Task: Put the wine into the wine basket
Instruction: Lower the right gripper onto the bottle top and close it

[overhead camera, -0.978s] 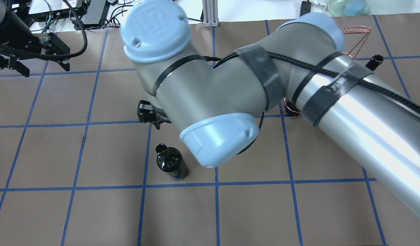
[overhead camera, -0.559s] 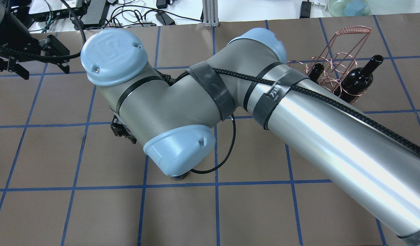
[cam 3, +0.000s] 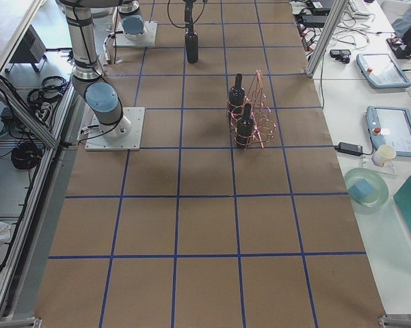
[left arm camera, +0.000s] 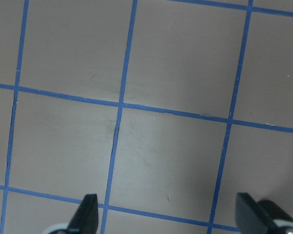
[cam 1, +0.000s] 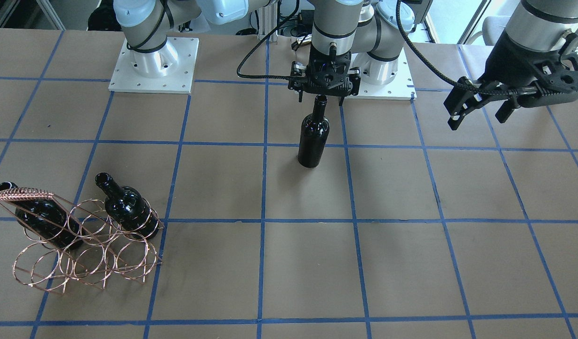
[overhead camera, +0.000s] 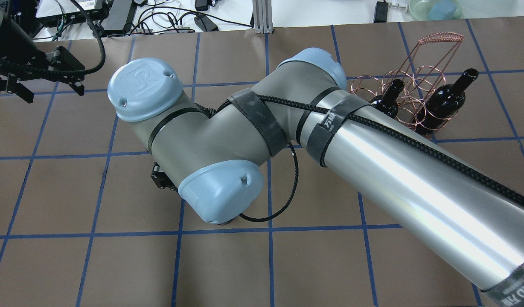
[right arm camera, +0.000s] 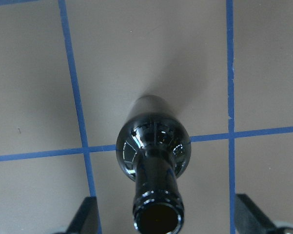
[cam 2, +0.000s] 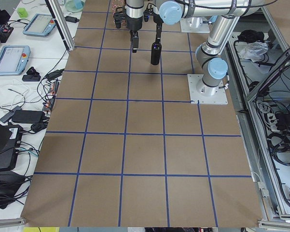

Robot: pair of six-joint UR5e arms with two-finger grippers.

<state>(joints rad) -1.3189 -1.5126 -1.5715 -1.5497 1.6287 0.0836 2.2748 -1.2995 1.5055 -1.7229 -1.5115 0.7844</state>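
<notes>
**Lined up over the last bottle, nothing pinched yet**

We've got the right tool [cam 1: 320,95] hanging straight down over the wine [cam 1: 313,136]. The wine stands upright out in the middle of the counter [cam 1: 411,263], well apart from the wine basket [cam 1: 89,261]. In the right wrist view the fingers [right arm camera: 87,217] are spread wide, one on each side of the neck with clear gaps to the glass, so nothing is gripped. Makes sense to us: the neck looks like the easiest part to fit between them, and with the bottle upright, top-down is the easy way in. Our guess is the next bit is closing just under the lip so it can't slide out.

The left tool [cam 1: 478,112] sits off to the side, up off the counter. It's spread wide too, with only bare paper under it. Looks parked there to keep out of the way.

The basket already holds a racked bottle [cam 1: 37,217] and a second racked bottle [cam 1: 128,207], both leaning with their necks poking up. The rings between them look free, but the wires overlap so much we can't swear to it.

Annoying bits: in the overhead view the right arm [overhead camera: 373,170] covers the wine and nearly all of its tool. The wrist view cuts off the fingers and the bottle mouth at its bottom edge, so we can't tell how far down the neck the tips sit. The side views are too small to help.
</notes>
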